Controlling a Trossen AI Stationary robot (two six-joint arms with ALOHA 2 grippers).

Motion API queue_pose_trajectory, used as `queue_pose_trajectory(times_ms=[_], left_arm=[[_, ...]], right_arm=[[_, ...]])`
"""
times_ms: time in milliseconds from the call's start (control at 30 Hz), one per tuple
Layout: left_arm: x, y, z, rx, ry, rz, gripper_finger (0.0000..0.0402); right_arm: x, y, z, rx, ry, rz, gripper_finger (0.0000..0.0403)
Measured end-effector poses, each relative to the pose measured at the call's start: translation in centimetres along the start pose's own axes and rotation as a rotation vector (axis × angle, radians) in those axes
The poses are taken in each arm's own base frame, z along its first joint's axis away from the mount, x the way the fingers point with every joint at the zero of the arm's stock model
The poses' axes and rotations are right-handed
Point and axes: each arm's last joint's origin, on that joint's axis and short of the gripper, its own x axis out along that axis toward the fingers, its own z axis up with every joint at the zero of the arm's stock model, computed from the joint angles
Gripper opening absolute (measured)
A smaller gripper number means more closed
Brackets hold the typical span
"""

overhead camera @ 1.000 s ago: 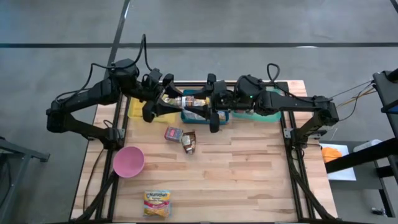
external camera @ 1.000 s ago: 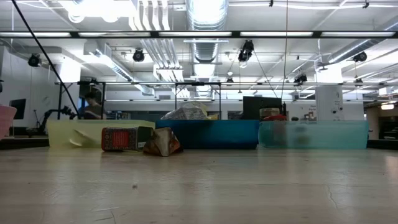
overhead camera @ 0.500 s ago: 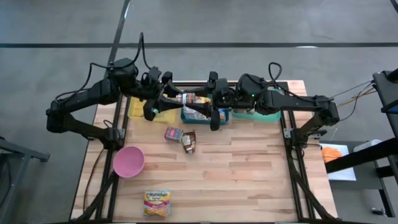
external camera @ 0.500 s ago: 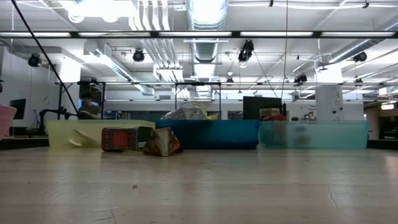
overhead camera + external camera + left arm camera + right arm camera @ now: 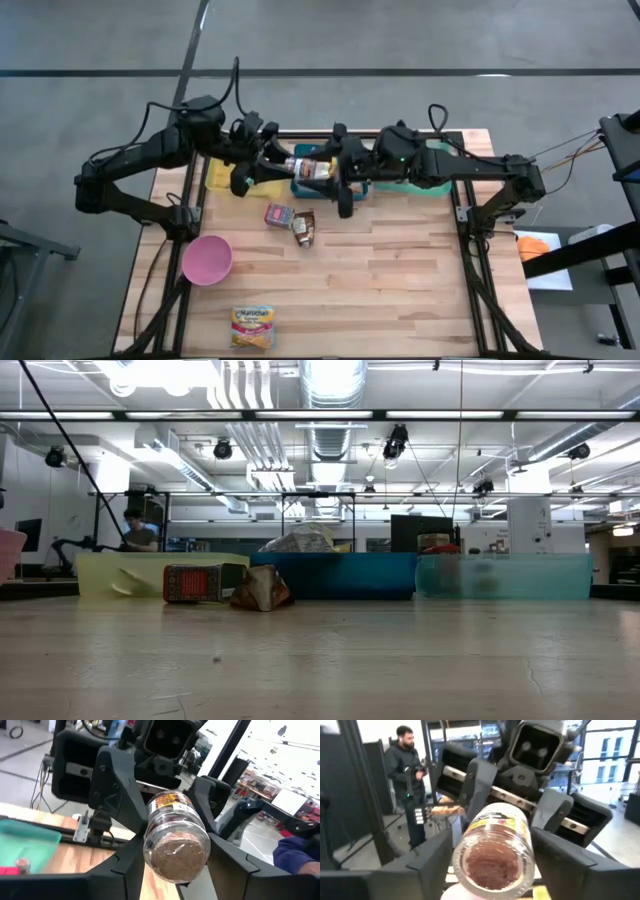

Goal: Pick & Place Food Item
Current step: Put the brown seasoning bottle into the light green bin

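A clear jar of brown granules with a yellow and red label lies level in the air over the blue bin at the table's far side. My left gripper comes at it from the table's left and is shut on it; the jar's clear end faces that wrist. My right gripper comes from the table's right. Its fingers stand open on either side of the jar's other end; I cannot tell whether they touch it. The low view shows neither gripper. My left gripper pinches the jar's round sides between its two fingers, at the end toward the table's left. The fingers come level from the left and lie along the jar. The jar is lifted clear and lies level above the blue bin.
A yellow bin and a teal bin flank the blue one. A red box and a brown packet lie mid-table. A pink bowl and a noodle packet lie toward the near left. A person stands beyond the table.
My left gripper's fingers have drawn together onto the jar's left end. The jar has stayed level in the same place over the blue bin.
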Motion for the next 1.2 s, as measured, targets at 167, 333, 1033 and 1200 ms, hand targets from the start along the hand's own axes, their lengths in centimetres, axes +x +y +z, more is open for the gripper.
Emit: queue_pose_trajectory(times_ms=[167,333,1033,1200], left_arm=[[-0.1,0.2,-0.4,-0.064,0.033,0.032,0.0176],[-0.2,0.2,-0.6,-0.087,0.051,0.038,0.0176],[-1.2,2.6,-2.4,-0.343,0.154,0.364,0.0176],[-0.6,3.7,-3.2,-0.392,0.215,0.413,0.0176]], right_arm=[[0.0,-0.1,-0.5,-0.023,0.045,-0.013,0.0308],[0.0,-0.2,-1.0,-0.030,0.090,-0.045,0.0315],[-0.9,-1.0,-2.5,-0.189,0.467,-0.277,0.0317],[-0.8,-0.7,-2.3,-0.292,0.505,-0.306,0.0317]])
